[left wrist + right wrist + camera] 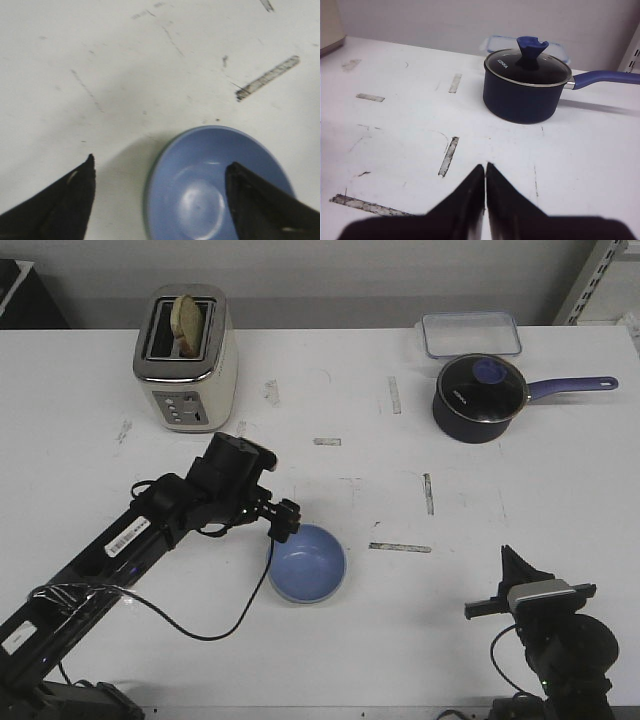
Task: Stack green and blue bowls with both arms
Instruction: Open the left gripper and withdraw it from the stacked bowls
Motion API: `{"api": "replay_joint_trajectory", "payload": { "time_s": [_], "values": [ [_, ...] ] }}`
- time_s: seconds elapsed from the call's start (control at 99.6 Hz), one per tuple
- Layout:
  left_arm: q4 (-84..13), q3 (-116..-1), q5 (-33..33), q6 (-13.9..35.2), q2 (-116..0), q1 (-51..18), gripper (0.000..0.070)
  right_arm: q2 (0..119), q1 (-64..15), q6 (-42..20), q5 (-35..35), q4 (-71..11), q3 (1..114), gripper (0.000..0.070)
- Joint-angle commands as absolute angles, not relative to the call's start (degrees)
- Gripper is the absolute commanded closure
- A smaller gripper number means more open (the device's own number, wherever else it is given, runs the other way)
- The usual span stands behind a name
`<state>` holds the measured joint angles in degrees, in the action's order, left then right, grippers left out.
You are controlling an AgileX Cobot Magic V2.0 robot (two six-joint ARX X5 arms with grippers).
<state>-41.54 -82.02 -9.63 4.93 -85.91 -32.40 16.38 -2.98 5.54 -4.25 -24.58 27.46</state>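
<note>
Left gripper (160, 185) hanging spread over the blue bowl (307, 562); right gripper (485, 192) sitting pressed shut, well apart.

In the left wrist view the left fingers (70, 202) are standing wide apart, one over bare white table (100, 65) just beside the bowl's rim and the other over the bowl's inside, so the near rim is lying between them; whether either tip is touching it cannot be told. A thin greenish edge is showing along the rim of the blue bowl (215, 185), but a separate green bowl cannot be made out. The right fingers (470, 200) are lying tip to tip, pinching nothing, and are pointing toward the dark navy saucepan (527, 85) with its glass lid, well beyond them, with a clear lidded container (471, 334) behind it. A toaster (186, 358) holding a slice of bread is standing far beyond the left gripper (283, 520).
</note>
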Motion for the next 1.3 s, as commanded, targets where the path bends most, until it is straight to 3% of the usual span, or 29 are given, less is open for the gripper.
{"api": "replay_joint_trajectory", "payload": {
  "time_s": [0.0, 0.121, 0.241, 0.462, 0.713, 1.004, 1.286],
  "values": [
    [-41.9, -83.8, -3.2, 1.9, -84.5, -31.8, 0.0448, 16.6, -3.0, 5.4, -4.1, -24.1, 27.3, 0.0700],
    [-41.7, -83.8, 5.9, 0.3, -80.3, -29.1, 0.0619, 16.6, -3.0, 5.4, -4.1, -24.1, 27.3, 0.0700],
    [-41.5, -83.7, 8.1, -0.1, -75.5, -24.6, 0.0700, 16.6, -3.0, 5.4, -4.1, -24.1, 27.3, 0.0700],
    [-35.7, -76.1, 8.0, -1.0, -63.4, -15.0, 0.0699, 16.6, -3.0, 5.5, -4.0, -24.0, 27.3, 0.0700],
    [-25.2, -53.8, 5.0, -1.0, -42.0, -6.5, 0.0699, 16.6, -3.0, 5.4, -4.1, -23.6, 27.3, 0.0700],
    [-24.3, -36.5, 4.0, -1.3, -18.1, -4.8, 0.0699, 16.6, -3.0, 5.4, -4.1, -23.6, 27.3, 0.0700],
    [-25.3, -33.5, 4.0, -1.3, -11.5, -4.8, 0.0699, 16.6, -3.0, 5.4, -4.0, -23.0, 27.3, 0.0700]
  ]
}}
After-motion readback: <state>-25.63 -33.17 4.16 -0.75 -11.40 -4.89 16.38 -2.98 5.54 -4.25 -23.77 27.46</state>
